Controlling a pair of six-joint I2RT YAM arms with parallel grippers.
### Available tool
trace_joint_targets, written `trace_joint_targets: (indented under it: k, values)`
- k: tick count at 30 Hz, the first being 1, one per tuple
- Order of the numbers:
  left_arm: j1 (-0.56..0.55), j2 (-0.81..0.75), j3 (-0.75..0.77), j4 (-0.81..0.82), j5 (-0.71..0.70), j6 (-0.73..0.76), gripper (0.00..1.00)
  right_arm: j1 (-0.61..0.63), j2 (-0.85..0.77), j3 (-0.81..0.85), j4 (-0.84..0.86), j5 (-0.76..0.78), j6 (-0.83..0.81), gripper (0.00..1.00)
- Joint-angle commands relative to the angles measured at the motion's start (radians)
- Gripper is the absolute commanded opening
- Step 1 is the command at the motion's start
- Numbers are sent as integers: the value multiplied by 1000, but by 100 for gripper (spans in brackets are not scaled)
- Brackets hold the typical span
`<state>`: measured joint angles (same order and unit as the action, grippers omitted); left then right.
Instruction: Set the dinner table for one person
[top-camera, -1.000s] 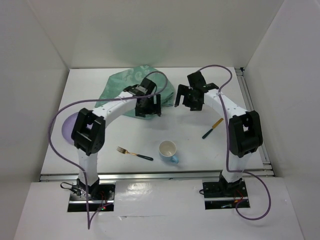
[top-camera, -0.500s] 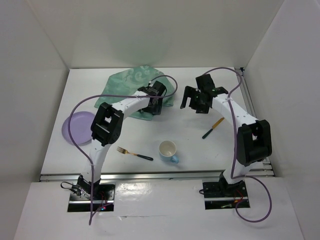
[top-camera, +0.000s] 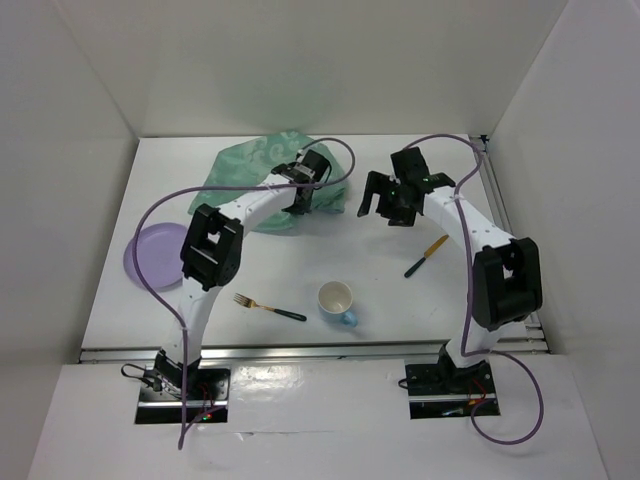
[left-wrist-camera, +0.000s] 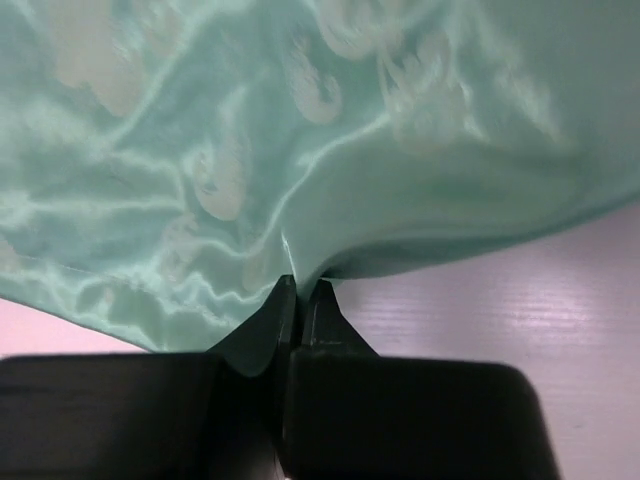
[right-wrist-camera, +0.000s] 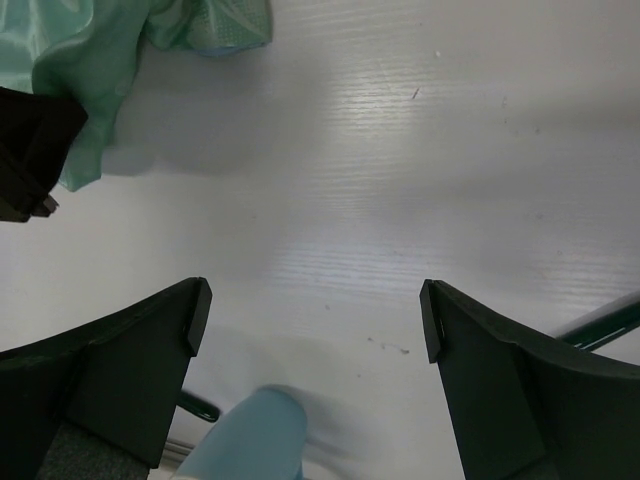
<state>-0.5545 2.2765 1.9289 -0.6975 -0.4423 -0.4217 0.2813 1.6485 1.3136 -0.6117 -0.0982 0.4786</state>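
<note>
The left gripper (left-wrist-camera: 300, 285) has pushed on toward 12 o'clock over the near right edge of the crumpled teal-green patterned satin cloth (top-camera: 245, 165), and its fingers have snapped from wide apart to clenched, pinching a fold of the fabric. The right gripper (right-wrist-camera: 315, 310) hangs released and empty at about 1 o'clock. The cloth lies bunched at 11 o'clock on the white rectangular dinner table (top-camera: 300, 265). With that grasp made, it looks ready to be pulled out and spread as a placemat.
</note>
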Motion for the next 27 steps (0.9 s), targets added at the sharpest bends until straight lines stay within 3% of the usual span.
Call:
trace_joint_targets:
  k: [1,10,20,27]
  values:
    - [41,-3,84,-40,11,11,0,-5,58,47,73,-49,5,100]
    - [116,-115,113,-59,85,31,0,15,290,211,136,-69,-17,100]
    - [154,-182,154,-80,131,49,0,122,497,369,219,-81,-97,100]
    - [154,-215,176,-100,142,58,0,163,588,401,329,107,-48,100]
